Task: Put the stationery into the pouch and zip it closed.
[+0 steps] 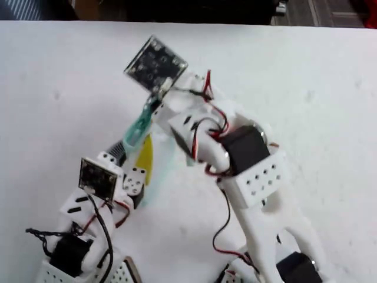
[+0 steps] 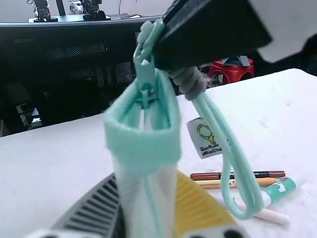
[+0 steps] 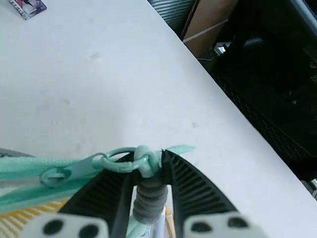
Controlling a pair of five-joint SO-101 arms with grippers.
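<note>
— Where's the pouch [image 2: 143, 144]?
— Held up between both arms. The left gripper [image 2: 146, 203] has its fingers clenched on one end, and the right gripper [image 3: 147, 166] fingers are pinching the pull cord [image 3: 148, 198].
— The worry?
— The pens [image 2: 237, 175] lie outside on the bench [image 2: 49, 163]. A hard tug could zip it shut empty, or drag the pouch from the left fingers.

White plastic arms [image 1: 262, 227], black motors [image 1: 242, 147], red-black cables [image 1: 222, 233], ribbed black right pincer [image 3: 149, 161].
</note>
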